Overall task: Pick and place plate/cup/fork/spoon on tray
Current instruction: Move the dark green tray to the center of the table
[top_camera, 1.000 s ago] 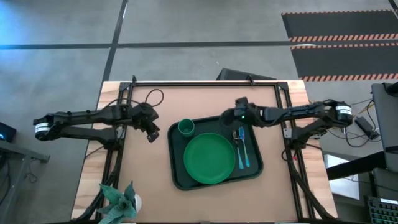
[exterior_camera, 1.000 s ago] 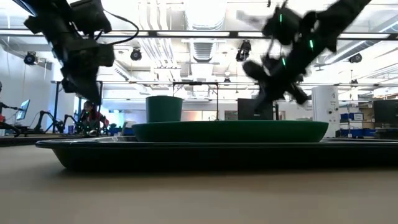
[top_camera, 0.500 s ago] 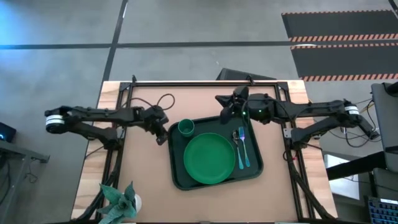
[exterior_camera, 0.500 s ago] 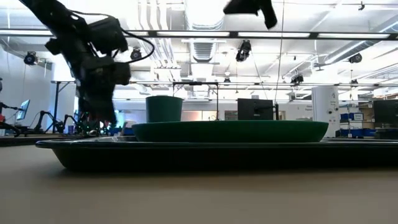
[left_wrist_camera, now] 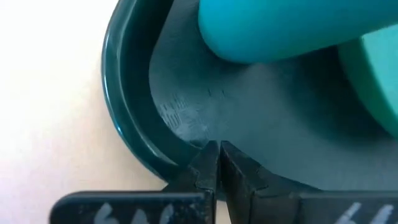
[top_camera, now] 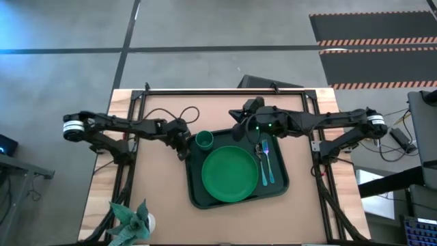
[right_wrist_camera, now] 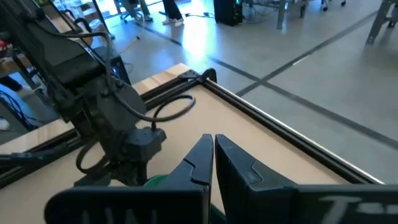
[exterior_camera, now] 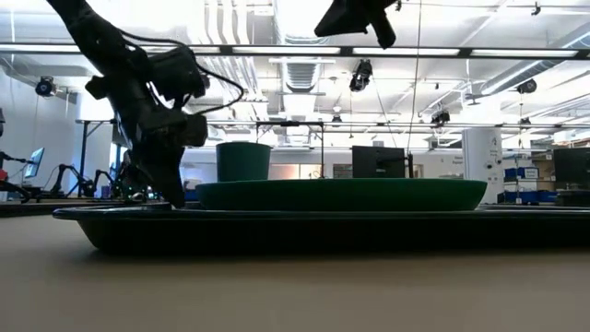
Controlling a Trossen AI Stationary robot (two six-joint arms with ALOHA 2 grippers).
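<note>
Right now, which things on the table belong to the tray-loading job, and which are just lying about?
Job items:
- tray
- plate, on the tray
- cup, in a tray corner
- fork and spoon, side by side on the tray

Lying about:
- potted plant, at the table's near edge
- black cable

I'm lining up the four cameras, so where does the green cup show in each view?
High view: the cup stands in the tray's far left corner, beside the plate.
Low view: cup left of centre, rising behind the plate's rim.
Left wrist view: cup fills the upper edge, blurred.
Right wrist view: only a green sliver by the fingers, probably the cup.
Shared landmark: the tray.
</note>
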